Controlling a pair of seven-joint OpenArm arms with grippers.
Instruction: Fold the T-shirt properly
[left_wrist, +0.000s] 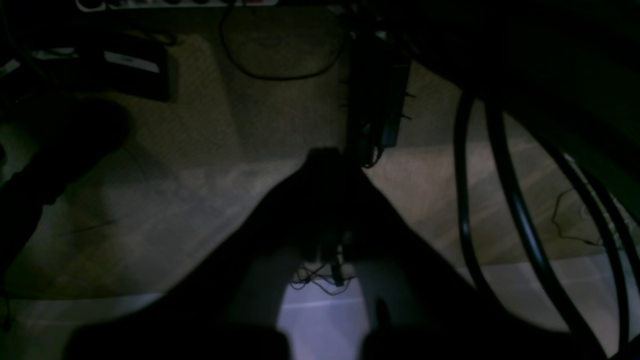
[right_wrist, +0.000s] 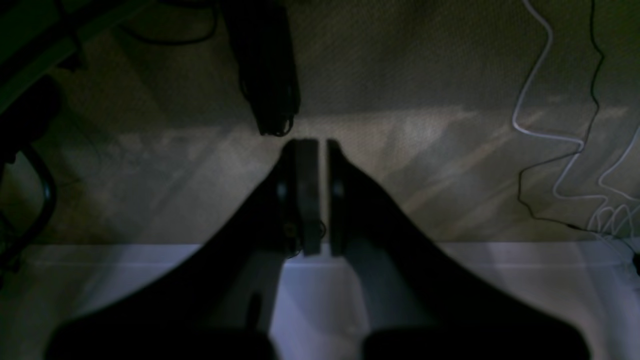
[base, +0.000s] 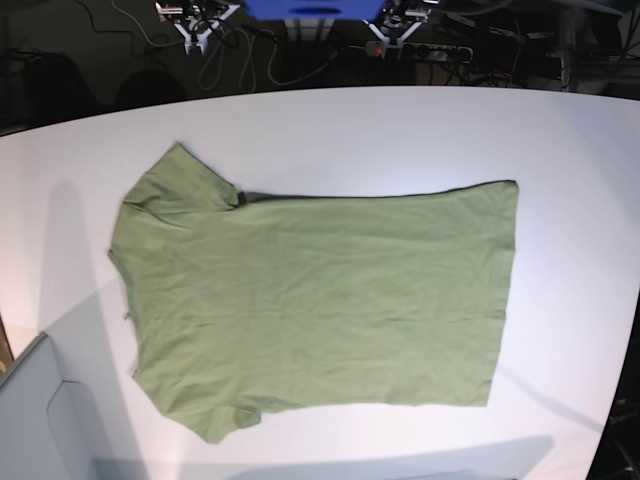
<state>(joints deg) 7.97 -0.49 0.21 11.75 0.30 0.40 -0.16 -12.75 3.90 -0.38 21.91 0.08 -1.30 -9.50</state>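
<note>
The olive-green T-shirt (base: 320, 295) lies flat on the white table (base: 400, 130), collar end to the left and hem to the right. One sleeve points to the far left, the other to the near left. A thin darker strip shows along its far edge. My left gripper (left_wrist: 325, 156) hangs past the table edge over the floor, its dark fingers together and empty. My right gripper (right_wrist: 322, 145) is also over the floor, its fingers almost touching with only a thin slit between them and nothing held. Neither wrist view shows the shirt. Both grippers are far from it.
Cables (left_wrist: 520, 215) hang to the right of the left gripper. White and black cords (right_wrist: 560, 135) lie on the floor to the right of the right gripper. A pale grey panel (base: 40, 420) sits at the table's near left corner. Clamps and wiring (base: 300, 25) line the far edge.
</note>
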